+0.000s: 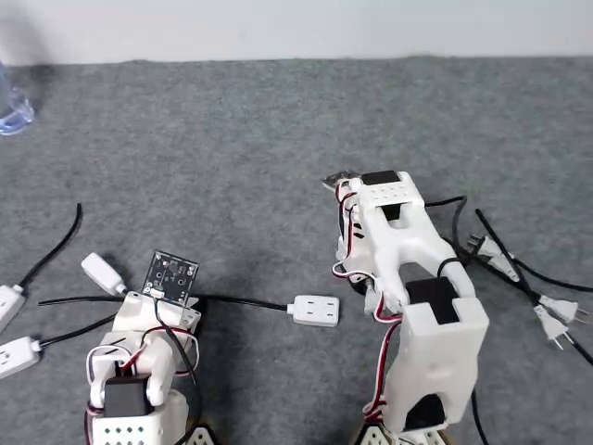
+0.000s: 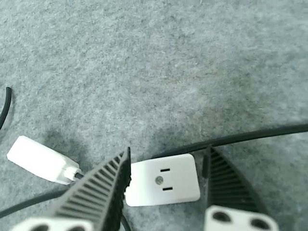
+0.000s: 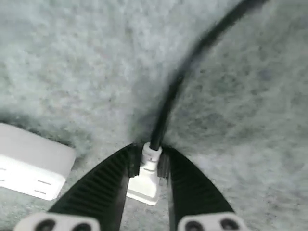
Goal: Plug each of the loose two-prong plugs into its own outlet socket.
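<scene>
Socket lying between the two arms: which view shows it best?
The high view: the socket lies whole there, with its cord. The right wrist view has one end of the socket, cut by the edge.

Floor: grey carpet [image 1: 278, 130] is spreading wall to wall | Back: white wall [image 1: 296, 28] is bordering it | Far-left: clear container [image 1: 11, 107] is standing

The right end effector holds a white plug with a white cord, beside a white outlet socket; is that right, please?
Not quite: the right wrist view shows the cord is black. The right end effector does hold a white plug, beside a white outlet socket.
</scene>
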Available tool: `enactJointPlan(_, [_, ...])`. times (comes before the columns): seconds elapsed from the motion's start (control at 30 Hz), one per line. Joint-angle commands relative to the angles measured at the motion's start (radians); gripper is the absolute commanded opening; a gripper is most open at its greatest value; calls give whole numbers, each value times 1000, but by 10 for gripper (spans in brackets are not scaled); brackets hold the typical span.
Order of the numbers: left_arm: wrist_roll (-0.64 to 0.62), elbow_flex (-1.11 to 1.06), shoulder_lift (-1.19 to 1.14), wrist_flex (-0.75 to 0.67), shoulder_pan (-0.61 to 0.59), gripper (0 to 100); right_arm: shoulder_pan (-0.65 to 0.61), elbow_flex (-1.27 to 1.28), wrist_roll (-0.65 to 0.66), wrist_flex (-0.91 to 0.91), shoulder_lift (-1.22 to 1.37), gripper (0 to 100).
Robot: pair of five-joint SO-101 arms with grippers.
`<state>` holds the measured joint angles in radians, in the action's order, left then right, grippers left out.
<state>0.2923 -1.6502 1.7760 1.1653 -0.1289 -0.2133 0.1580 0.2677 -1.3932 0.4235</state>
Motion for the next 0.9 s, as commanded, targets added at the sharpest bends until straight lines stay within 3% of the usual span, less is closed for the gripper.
enactJointPlan(0.0, [-5,5,15,0,3,228,-2,-38,-5,-39,-21,8])
enactJointPlan(0.33, [-5,5,15,0,5,228,-1,-279,60,-265,-243,6])
enactJointPlan(0.57, [-9,13,15,-17,6,228,-10,-298,219,-245,-300,6])
enactJointPlan(0.87, [-107,50,15,-106,6,231,-24,-295,235,-213,-418,6])
